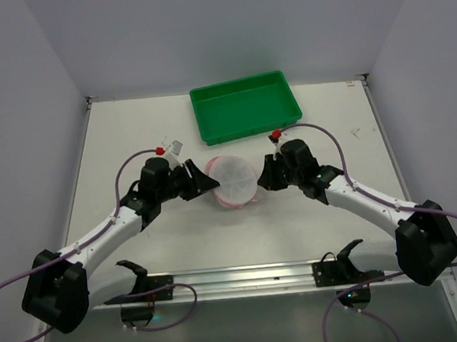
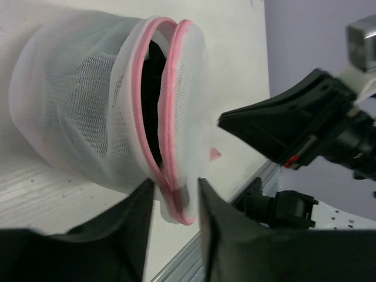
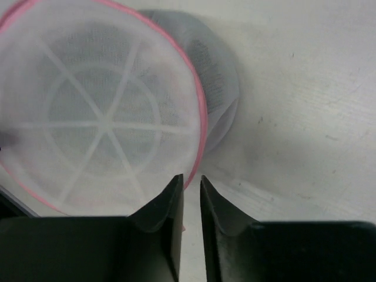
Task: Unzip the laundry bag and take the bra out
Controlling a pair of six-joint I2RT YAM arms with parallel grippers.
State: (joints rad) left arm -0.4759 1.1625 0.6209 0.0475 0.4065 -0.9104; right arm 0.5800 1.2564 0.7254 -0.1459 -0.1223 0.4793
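The laundry bag (image 1: 236,180), round white mesh with pink trim, stands on edge between both grippers. In the left wrist view its pink zipper edge (image 2: 167,117) gapes, and a dark item, probably the bra (image 2: 154,82), shows inside. My left gripper (image 2: 175,191) is opening around the lower pink rim, which fills the gap between its jaws. My right gripper (image 3: 189,183) is almost fully closed at the rim of the bag's flat disc (image 3: 100,117), with a bit of pink trim between its fingers. It also shows in the left wrist view (image 2: 226,121), beside a small pink tab (image 2: 215,154).
A green rectangular tray (image 1: 245,105) stands behind the bag at the back of the table (image 1: 130,139). A metal rail (image 1: 246,277) runs along the near edge between the arm bases. White walls enclose the table on three sides.
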